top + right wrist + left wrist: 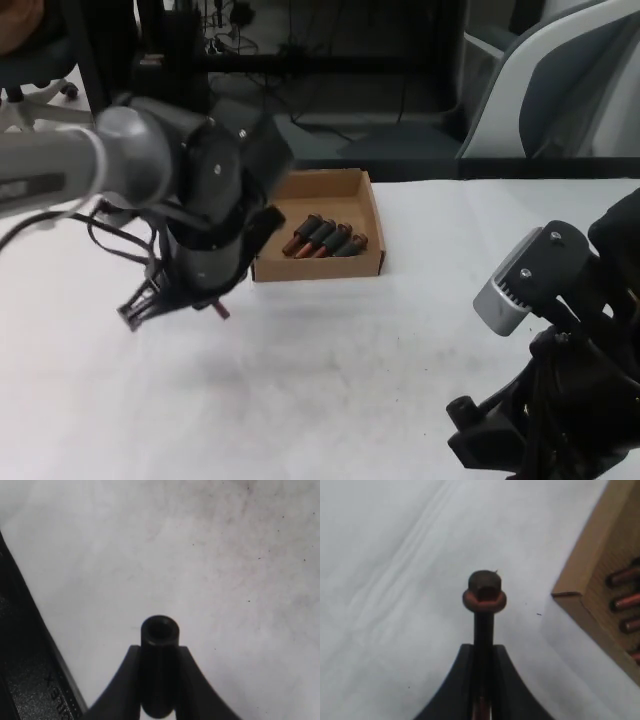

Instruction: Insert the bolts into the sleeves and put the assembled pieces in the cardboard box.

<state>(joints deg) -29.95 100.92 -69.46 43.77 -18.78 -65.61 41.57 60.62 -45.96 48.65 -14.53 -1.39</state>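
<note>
Bare bench (pixel 340 380) is lying open between the two arms, leaving room to pass. The cardboard box (pixel 330 182) is standing at the far middle, with the left arm (pixel 200 190) hanging over its left corner and blocking that side. Four assembled pieces (pixel 325 238) are filling its near half; the far half is lying free. The bolt (pixel 484 592) in the left gripper (pixel 482 652) is poking over clear bench near the box corner; the sleeve (pixel 159 630) in the right gripper (pixel 159 652) is hanging over open bench.

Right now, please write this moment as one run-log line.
left jaws: shut on bolt | right jaws: shut on sleeve | bolt and sleeve: not yet joined | cardboard box: four assembled pieces inside
</note>
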